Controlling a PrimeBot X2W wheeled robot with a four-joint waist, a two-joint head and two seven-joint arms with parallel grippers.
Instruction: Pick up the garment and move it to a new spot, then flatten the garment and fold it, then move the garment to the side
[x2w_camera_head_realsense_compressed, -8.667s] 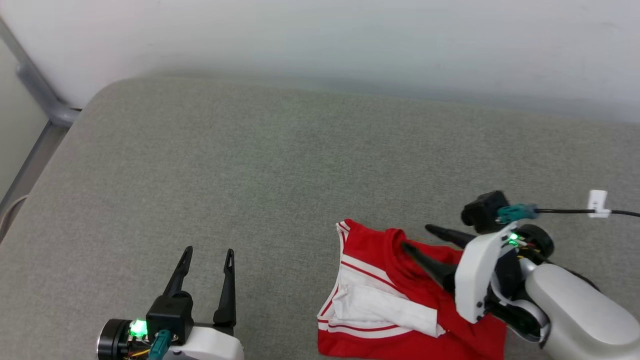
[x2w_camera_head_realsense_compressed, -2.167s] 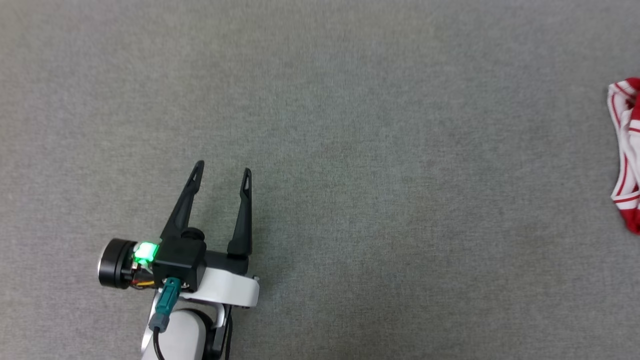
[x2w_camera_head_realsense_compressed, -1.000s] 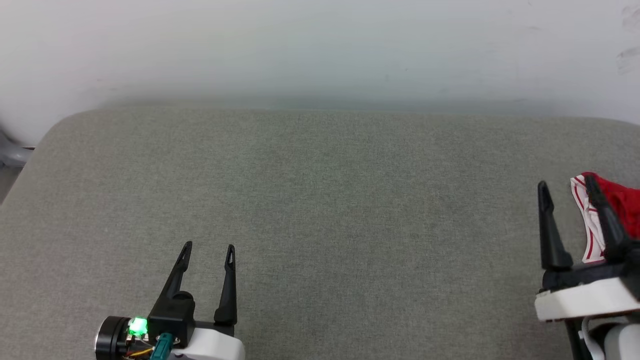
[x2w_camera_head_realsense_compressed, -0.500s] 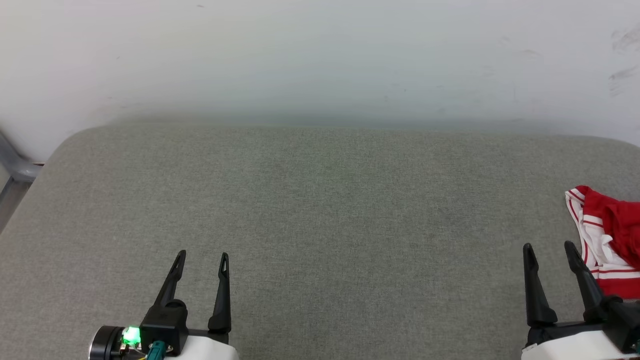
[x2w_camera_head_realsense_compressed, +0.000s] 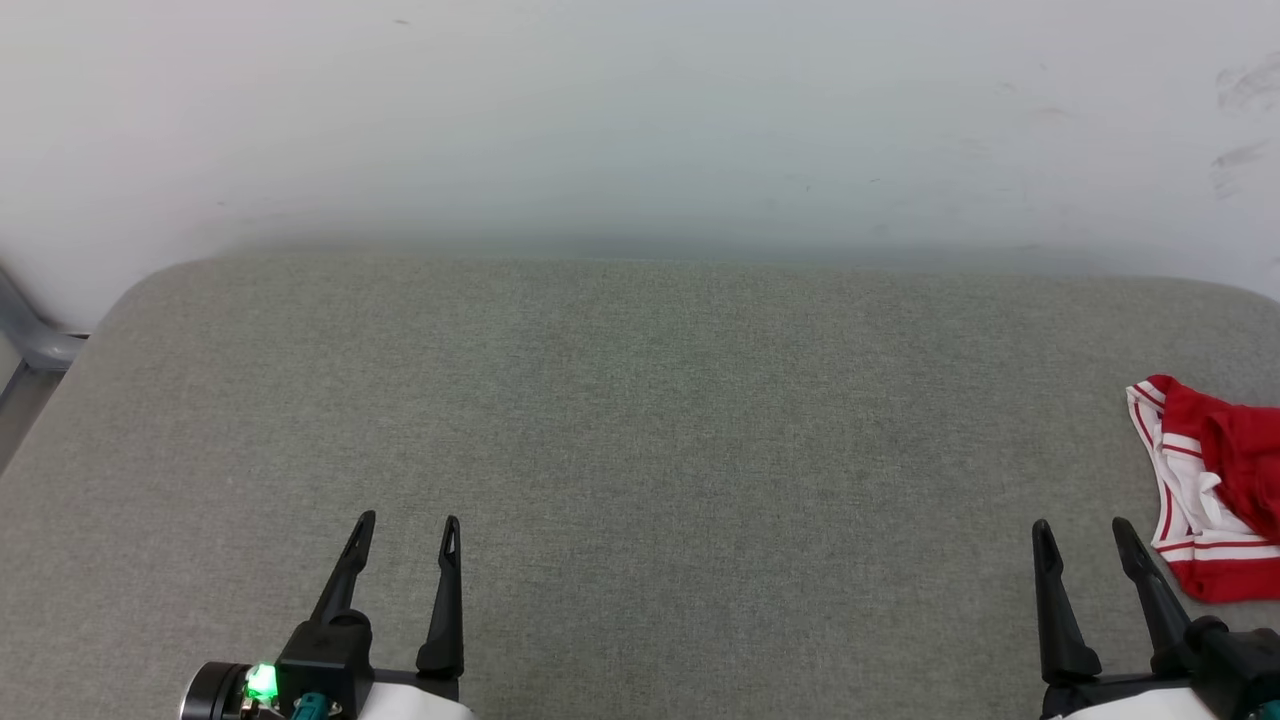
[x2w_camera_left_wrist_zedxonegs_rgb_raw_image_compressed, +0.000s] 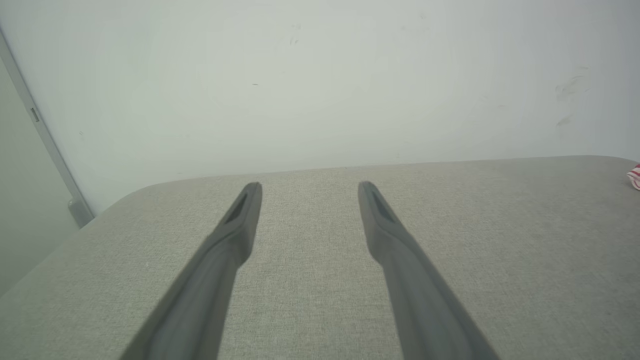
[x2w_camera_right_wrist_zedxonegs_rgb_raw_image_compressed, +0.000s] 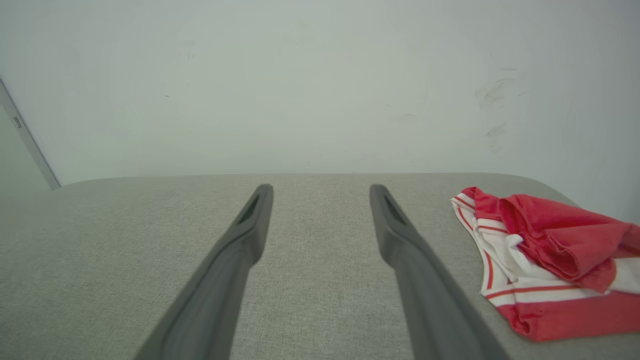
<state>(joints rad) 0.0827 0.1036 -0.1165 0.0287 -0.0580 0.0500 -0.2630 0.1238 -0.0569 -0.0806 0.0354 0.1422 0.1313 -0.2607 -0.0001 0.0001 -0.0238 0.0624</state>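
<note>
Garment (x2w_camera_head_realsense_compressed: 1210, 490): red, with white panels and red-striped trim, folded into a compact bundle with a rumpled red layer uppermost; lying on the grey fabric surface (x2w_camera_head_realsense_compressed: 640, 420) at its right-hand end, near the rounded far corner, partly cut off by the right edge of the head view. Right claw (x2w_camera_head_realsense_compressed: 1080, 525): low at the right of the head view, fingers pointing up the view toward the wall, jaws spread wide with nothing between them; just beside the near left edge of the garment, not touching it. Same claw in the right wrist view (x2w_camera_right_wrist_zedxonegs_rgb_raw_image_compressed: 321, 188): two long dark fingers above bare grey fabric, garment (x2w_camera_right_wrist_zedxonegs_rgb_raw_image_compressed: 545, 260) off to the right of the right-hand finger and apart from it. Left claw (x2w_camera_head_realsense_compressed: 410, 520): low at the left of the head view, well apart from the garment, likewise spread wide and holding nothing; green light (x2w_camera_head_realsense_compressed: 262, 682) lit on its wrist housing. Same claw in the left wrist view (x2w_camera_left_wrist_zedxonegs_rgb_raw_image_compressed: 308, 186): fingers parted over bare fabric, a sliver of red-and-white garment (x2w_camera_left_wrist_zedxonegs_rgb_raw_image_compressed: 635, 177) at the far right edge. Behind the surface: pale wall (x2w_camera_head_realsense_compressed: 640, 120), faintly scuffed toward the right. Beyond the far left corner of the surface: grey metal frame (x2w_camera_head_realsense_compressed: 30, 345).
</note>
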